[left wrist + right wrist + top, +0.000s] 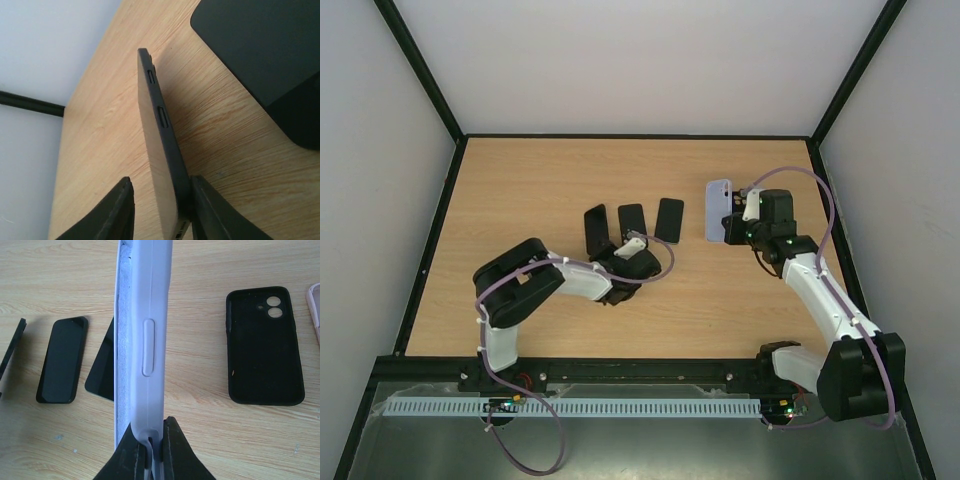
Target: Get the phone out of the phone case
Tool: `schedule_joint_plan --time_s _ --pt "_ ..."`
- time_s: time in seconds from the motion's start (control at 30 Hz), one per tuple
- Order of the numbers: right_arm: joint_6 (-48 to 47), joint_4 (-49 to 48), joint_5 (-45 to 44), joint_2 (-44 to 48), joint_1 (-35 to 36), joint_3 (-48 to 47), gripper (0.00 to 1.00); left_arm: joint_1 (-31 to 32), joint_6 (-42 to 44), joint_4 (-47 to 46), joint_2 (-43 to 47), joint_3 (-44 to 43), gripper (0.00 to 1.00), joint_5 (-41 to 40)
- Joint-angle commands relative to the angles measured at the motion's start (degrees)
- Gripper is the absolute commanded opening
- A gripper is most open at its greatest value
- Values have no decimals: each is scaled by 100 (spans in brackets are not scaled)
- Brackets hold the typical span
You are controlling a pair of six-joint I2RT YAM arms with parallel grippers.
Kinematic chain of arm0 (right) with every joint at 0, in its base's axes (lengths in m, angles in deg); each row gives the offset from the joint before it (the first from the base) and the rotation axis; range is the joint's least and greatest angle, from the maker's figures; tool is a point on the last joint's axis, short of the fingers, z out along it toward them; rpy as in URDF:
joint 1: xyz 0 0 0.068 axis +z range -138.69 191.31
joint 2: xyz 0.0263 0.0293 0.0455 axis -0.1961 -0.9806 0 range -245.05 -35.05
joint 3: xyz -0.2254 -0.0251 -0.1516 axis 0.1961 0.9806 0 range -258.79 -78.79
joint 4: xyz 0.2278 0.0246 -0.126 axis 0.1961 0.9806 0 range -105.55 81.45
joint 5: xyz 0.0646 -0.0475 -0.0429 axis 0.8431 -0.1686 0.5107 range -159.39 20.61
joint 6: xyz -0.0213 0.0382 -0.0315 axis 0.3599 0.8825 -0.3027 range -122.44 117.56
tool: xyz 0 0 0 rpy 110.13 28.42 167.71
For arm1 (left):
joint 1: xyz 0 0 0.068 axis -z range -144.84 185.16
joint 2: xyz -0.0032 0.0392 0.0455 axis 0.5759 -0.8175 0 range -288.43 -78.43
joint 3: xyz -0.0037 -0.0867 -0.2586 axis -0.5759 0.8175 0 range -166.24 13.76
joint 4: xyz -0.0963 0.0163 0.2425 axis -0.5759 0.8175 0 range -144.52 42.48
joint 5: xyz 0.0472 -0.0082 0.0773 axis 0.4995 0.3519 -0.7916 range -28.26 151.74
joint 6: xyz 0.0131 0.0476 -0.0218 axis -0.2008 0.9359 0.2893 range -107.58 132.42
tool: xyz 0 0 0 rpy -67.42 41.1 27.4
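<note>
Right jaws, arm outstretched, pinch lilac case (145, 340); left jaws, arm folded, spread round black phone (162, 130)

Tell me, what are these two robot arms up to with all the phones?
Each arm has something stood up on its edge over the wooden table. The right gripper is clamped on a lavender case; a dark slab with side buttons, phone or case, stands between the fingers of the left gripper. A dark phone and an empty black case lie flat nearby.

Lilac phone case (150, 315) cut off at top edge
</note>
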State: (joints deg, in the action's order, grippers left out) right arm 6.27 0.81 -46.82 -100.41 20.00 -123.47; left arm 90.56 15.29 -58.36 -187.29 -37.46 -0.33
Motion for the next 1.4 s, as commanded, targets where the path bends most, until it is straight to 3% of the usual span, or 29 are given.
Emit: schedule_joint_plan --time_s 0.0,0.13,0.33,0.47,0.63,0.87,1.1,1.37 --pt "-111 -221 -23 121 -13 70 2 -116 -300 373 -129 -151 36 89" --pt "-164 -196 -91 78 -25 33 2 -143 -656 565 78 -68 56 474" --pt "-551 66 -392 -220 -77 -409 2 -119 -1613 1138 1007 188 71 1322" --pt "-733 432 -426 -603 -105 -866 2 -63 -2049 1478 2181 397 75 2113" --pt "-844 806 -310 -1216 -170 -1483 2 -212 -1803 1951 3693 345 82 2842" --pt "-826 1288 -33 -2266 -210 -2279 2 -1300 -1907 2330 4860 23 91 4588" --pt "-513 1375 299 -3054 -264 -2724 2 -1985 -1589 2479 5456 319 96 5002" --pt "-146 1196 680 -3657 -315 -2659 2 -2329 -1609 2021 6140 1044 100 4743"
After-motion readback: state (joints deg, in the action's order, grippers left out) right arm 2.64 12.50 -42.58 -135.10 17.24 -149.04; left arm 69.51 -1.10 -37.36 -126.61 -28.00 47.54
